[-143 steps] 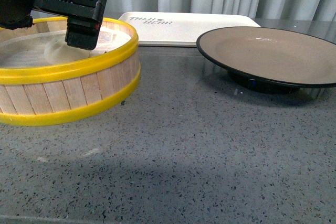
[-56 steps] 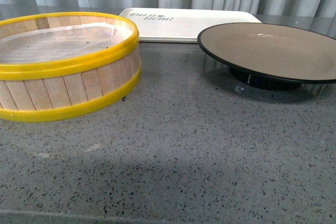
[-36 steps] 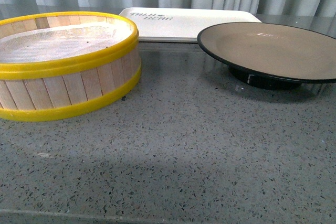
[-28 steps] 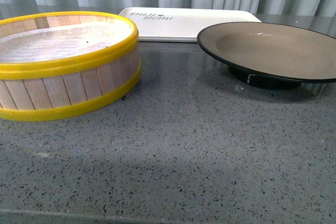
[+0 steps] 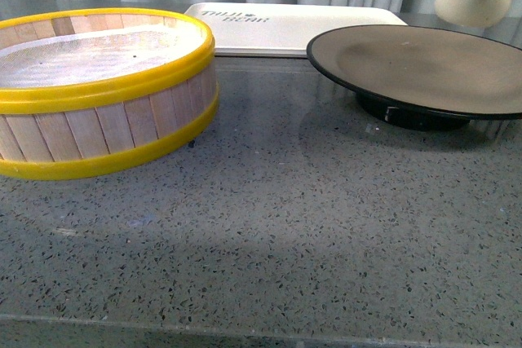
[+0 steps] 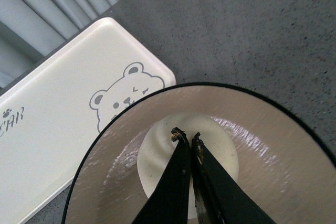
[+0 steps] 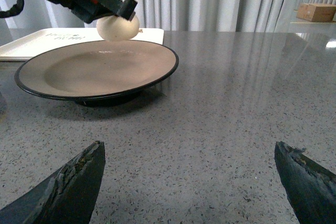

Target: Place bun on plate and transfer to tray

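While the left tool (image 6: 183,135) clamps the bun (image 6: 156,153) above the plate (image 6: 273,177) near its rim, the right tool (image 7: 188,145) gapes wide.

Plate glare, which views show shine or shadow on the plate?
Left wrist view: streaky sheen on the plate below the held bun. Front view: plate looks matte, with a soft shadow under it on the countertop. Right wrist view: faint highlight near its far rim, shadow beneath.
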